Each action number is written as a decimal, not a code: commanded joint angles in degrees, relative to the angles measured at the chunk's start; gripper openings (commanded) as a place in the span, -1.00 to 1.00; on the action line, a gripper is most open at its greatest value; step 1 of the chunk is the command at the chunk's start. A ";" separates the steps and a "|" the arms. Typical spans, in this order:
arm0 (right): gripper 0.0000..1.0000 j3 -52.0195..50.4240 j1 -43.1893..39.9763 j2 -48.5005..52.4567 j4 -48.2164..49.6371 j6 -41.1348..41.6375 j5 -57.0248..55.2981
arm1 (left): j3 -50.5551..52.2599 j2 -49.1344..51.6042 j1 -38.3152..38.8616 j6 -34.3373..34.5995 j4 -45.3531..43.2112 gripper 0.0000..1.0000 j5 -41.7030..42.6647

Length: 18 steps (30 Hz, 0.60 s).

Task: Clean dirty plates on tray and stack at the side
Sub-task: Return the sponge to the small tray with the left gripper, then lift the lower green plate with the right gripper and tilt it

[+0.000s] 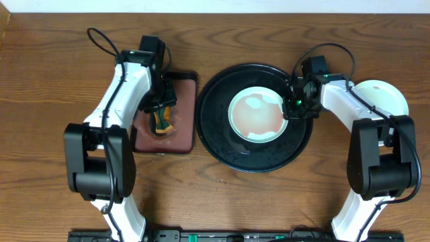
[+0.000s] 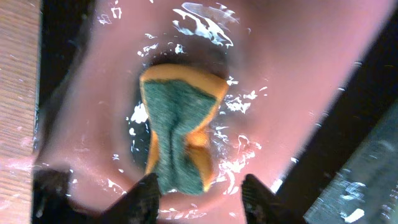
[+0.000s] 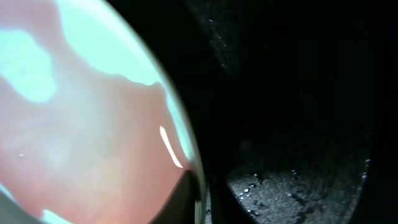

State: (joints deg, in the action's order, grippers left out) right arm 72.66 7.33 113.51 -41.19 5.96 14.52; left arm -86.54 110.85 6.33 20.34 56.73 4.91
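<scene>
A mint-blue plate [image 1: 257,114] with a wide reddish-brown smear lies on the round black tray [image 1: 222,138]. My right gripper [image 1: 294,106] is at the plate's right rim. In the right wrist view one finger lies on the plate's [image 3: 93,124] inside and the rim sits pinched in my right gripper [image 3: 202,202], over the wet tray floor [image 3: 298,186]. My left gripper [image 1: 161,111] is open just above a green-and-orange sponge [image 2: 180,134], its fingertips [image 2: 205,196] either side of the sponge's near end. A pale plate [image 1: 386,94] rests on the table at the right, half hidden by the right arm.
The sponge [image 1: 162,122] lies on a small rectangular maroon tray [image 1: 181,134] with a black rim, wet with water drops, left of the round tray. The wooden table [image 1: 54,67] runs to a white wall at the back.
</scene>
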 commanded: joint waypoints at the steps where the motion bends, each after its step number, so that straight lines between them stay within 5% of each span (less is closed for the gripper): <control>1: -0.64 -1.22 -0.35 0.98 0.50 2.80 -3.52 | -2.29 -5.64 -1.60 0.09 0.20 0.01 4.98; 4: -0.97 -1.22 -0.35 0.98 1.07 5.42 -3.50 | -2.64 -11.45 -2.38 -0.17 0.17 0.15 4.94; 9: -0.97 -0.07 -0.33 0.13 2.34 3.69 -0.11 | -2.64 -21.05 -3.23 -0.35 0.46 0.40 4.92; 18: -0.98 10.19 4.72 -9.20 -0.28 -1.62 -0.09 | -2.64 -31.87 -3.52 -0.33 2.97 0.51 4.96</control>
State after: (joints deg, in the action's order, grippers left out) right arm 77.87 8.82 110.65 -41.98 6.92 14.26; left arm -88.60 80.75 3.09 20.53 58.61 9.10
